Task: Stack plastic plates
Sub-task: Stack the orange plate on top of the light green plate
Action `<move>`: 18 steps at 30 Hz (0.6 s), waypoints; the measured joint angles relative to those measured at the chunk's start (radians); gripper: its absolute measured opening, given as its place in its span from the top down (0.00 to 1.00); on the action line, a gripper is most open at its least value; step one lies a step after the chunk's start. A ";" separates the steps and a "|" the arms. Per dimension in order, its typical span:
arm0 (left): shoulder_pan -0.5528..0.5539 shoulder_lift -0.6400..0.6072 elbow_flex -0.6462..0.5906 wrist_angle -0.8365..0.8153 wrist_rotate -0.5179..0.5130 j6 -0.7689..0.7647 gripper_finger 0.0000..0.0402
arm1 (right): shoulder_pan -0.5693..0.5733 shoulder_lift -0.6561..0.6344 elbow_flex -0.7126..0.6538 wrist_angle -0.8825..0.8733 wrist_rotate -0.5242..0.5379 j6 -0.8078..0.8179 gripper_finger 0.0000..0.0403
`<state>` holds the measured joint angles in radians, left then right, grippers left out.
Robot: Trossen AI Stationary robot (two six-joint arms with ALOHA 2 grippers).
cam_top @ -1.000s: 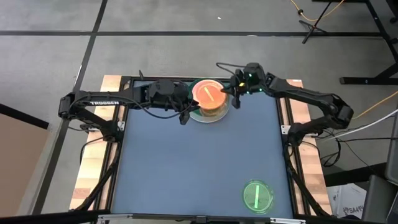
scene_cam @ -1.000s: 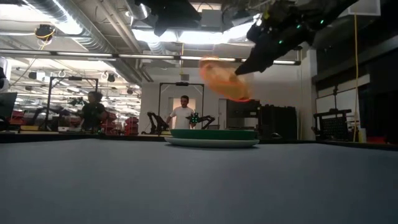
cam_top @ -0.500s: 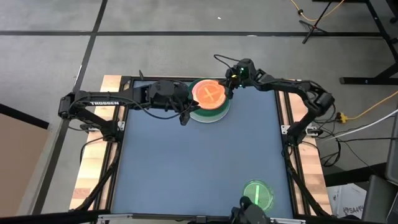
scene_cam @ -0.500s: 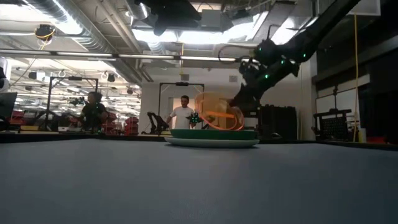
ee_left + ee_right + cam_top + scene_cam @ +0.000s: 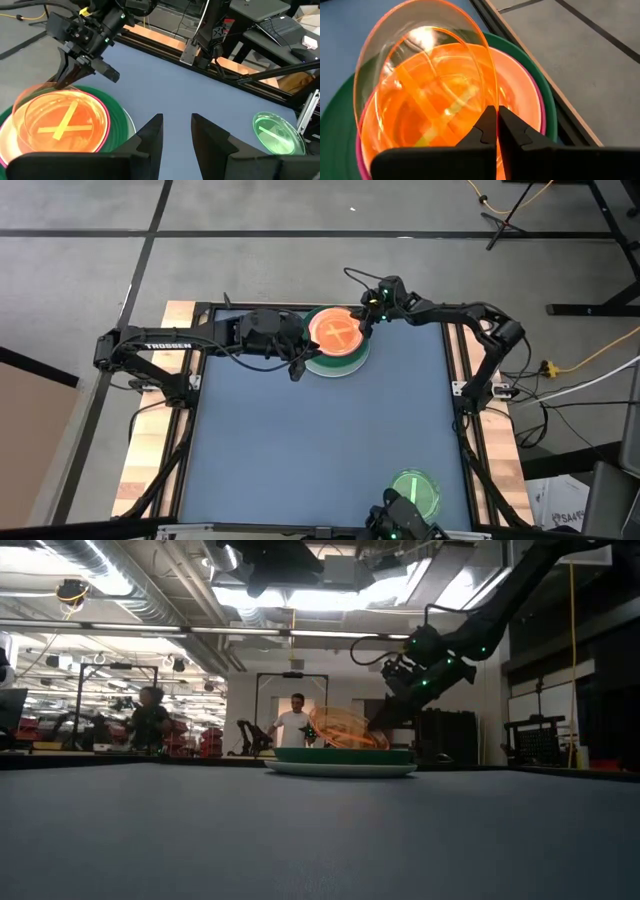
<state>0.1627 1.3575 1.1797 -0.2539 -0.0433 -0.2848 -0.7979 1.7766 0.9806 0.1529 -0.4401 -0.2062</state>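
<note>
Orange plate point(image 5: 338, 333) sits tilted on the plate stack point(image 5: 352, 364), right fingers point(image 5: 492, 131) clamped on its rim; left fingers point(image 5: 150, 137) apart alongside.

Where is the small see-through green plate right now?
In the high view, the small translucent green plate lies alone near the table's front edge on the right arm's side, far from the plate stack.

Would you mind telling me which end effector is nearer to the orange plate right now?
The right. The right end effector is shut on the rim of the orange plate, at the stack's right edge. The left end effector hovers just off the stack's left side, not touching it.
</note>
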 joint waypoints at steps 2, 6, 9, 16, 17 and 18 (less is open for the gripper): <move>0.000 0.000 0.000 0.000 0.000 0.000 0.77 | 0.000 0.002 0.000 0.001 0.001 0.000 1.00; 0.000 0.000 0.000 0.000 0.000 0.000 0.77 | 0.000 0.002 0.000 0.002 0.011 0.000 1.00; 0.000 0.000 0.000 0.000 0.000 0.000 0.77 | 0.000 0.002 0.000 0.001 0.011 0.000 1.00; 0.000 0.000 0.000 -0.001 0.000 0.000 0.77 | 0.000 0.002 0.000 -0.007 0.012 -0.001 1.00; 0.000 0.000 0.000 -0.001 0.000 0.000 0.77 | 0.000 0.002 0.000 -0.009 0.012 -0.001 1.00; 0.000 0.000 0.000 -0.001 0.000 0.000 0.77 | 0.000 0.002 0.000 -0.012 0.012 -0.001 1.00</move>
<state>0.1627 1.3575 1.1797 -0.2546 -0.0433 -0.2848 -0.7982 1.7790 0.9810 0.1410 -0.4277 -0.2068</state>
